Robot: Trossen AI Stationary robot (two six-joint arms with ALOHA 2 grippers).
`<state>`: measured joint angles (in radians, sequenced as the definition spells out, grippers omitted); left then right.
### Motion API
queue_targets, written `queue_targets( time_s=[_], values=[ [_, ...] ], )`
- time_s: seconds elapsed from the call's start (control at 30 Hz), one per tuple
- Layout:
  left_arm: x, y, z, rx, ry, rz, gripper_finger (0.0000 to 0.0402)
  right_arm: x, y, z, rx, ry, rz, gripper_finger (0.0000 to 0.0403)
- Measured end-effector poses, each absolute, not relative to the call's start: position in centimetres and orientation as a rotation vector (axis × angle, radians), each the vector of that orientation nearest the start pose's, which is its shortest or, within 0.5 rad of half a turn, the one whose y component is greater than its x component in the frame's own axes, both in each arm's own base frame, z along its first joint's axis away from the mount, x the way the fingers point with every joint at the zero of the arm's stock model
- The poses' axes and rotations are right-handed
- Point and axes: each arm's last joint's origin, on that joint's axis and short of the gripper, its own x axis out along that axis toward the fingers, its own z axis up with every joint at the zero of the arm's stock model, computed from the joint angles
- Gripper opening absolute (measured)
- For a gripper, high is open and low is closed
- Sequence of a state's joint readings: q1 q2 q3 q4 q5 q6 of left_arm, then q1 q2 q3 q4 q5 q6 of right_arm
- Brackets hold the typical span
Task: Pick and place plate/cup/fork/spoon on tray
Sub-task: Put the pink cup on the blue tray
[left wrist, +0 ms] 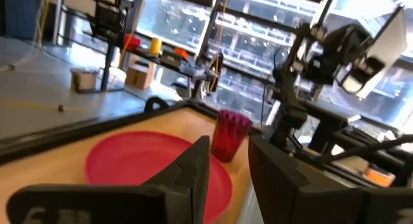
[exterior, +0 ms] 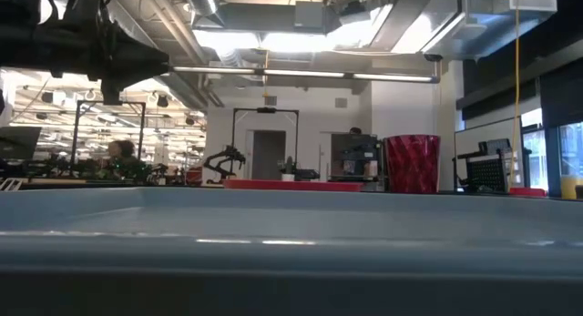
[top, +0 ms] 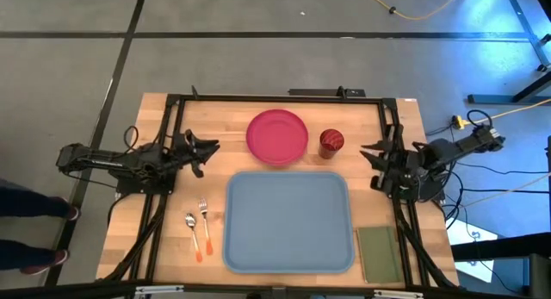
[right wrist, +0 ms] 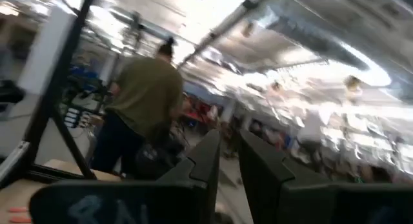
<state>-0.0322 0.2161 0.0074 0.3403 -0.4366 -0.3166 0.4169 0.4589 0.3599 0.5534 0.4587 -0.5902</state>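
Observation:
The pink-red plate lies flat at the table's far middle, and the dark red cup stands upright just right of it. Both also show in the left wrist view, the plate and the cup. The light blue tray lies in the near middle. The fork and the spoon lie side by side left of the tray, heads toward the far edge. My left gripper hovers open left of the plate. My right gripper hovers right of the cup, with a narrow gap between its fingers.
An olive green pad lies at the near right, beside the tray. A black frame runs along the table's far edge and sides. In the low view the tray's rim fills the foreground. A person stands in the room beyond.

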Motion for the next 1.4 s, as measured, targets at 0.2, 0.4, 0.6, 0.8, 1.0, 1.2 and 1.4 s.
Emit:
queue_targets(
  time_s=[0.2,0.4,0.6,0.8,1.0,1.2,1.4],
  values=[
    [10.8,0.8,17.7,-0.347,-0.158,0.348,0.0099,13.6,4.1,32.0,-0.313,-0.247,-0.211,0.0064],
    [10.9,0.8,17.7,-0.347,-0.154,0.348,0.0099,15.8,3.0,32.8,-0.235,0.119,-0.559,0.0064],
    [10.9,0.8,17.6,-0.345,-0.147,0.35,0.0099,16.9,1.9,32.5,-0.125,0.306,-0.627,0.0064],
    [10.9,0.8,17.6,-0.345,-0.147,0.35,0.0099,18.8,1.1,31.2,-0.069,0.411,-0.527,0.0064],
    [10.9,0.8,17.6,-0.345,-0.147,0.349,0.0099,20.7,0.9,30.1,0.109,0.419,-0.524,0.0064],
    [10.9,0.8,17.6,-0.345,-0.147,0.349,0.0099,21.7,1.0,28.6,0.155,0.488,-0.557,0.0064],
    [10.9,0.8,17.6,-0.345,-0.148,0.349,0.0099,22.3,0.3,28.0,0.226,0.508,-0.567,0.0064]
  ],
)
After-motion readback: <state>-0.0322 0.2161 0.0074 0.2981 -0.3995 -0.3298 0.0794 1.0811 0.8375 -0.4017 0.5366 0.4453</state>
